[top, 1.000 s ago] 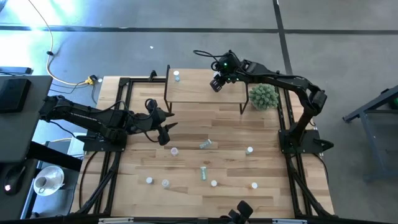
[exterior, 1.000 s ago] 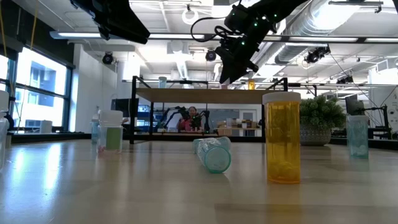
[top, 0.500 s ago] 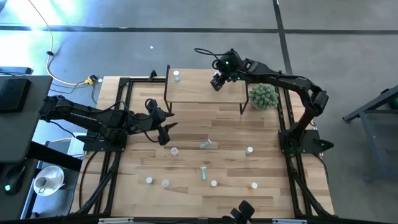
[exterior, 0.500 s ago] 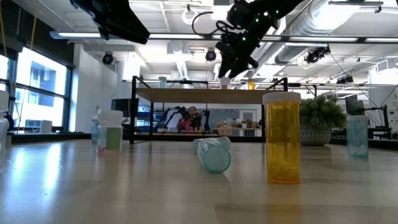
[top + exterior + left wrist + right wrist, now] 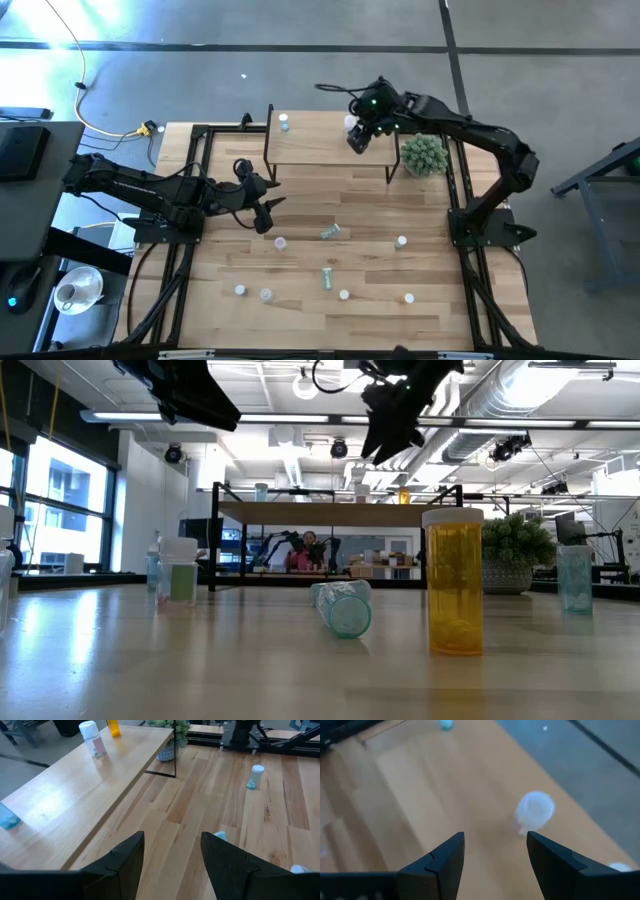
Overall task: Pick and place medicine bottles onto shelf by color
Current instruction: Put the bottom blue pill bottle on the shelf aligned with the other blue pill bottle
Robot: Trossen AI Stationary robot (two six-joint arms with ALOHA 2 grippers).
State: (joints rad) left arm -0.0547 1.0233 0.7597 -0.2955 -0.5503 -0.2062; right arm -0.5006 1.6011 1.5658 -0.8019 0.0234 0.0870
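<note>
The shelf (image 5: 318,146) stands at the table's far side. A blue bottle (image 5: 284,122) stands on its left end and a white-capped pale bottle (image 5: 534,811) toward its right; that one also shows in the high view (image 5: 350,122). An orange bottle (image 5: 114,727) stands to the right of it. My right gripper (image 5: 358,139) is open and empty, hovering above the shelf's right part, just beside the pale bottle. My left gripper (image 5: 264,207) is open and empty above the table, left of the centre. Several bottles stand or lie on the table, such as a lying one (image 5: 330,232).
A spiky green plant ball (image 5: 424,154) sits right of the shelf. In the low view an orange bottle (image 5: 455,580) stands near, a teal bottle (image 5: 343,608) lies on its side, and a green one (image 5: 181,570) stands at the left. Black frame rails (image 5: 190,180) border the table.
My right gripper has gone up from the shelf top and a little toward the table's right edge, leaving the pale bottle standing on the shelf. My left arm has kept still.
</note>
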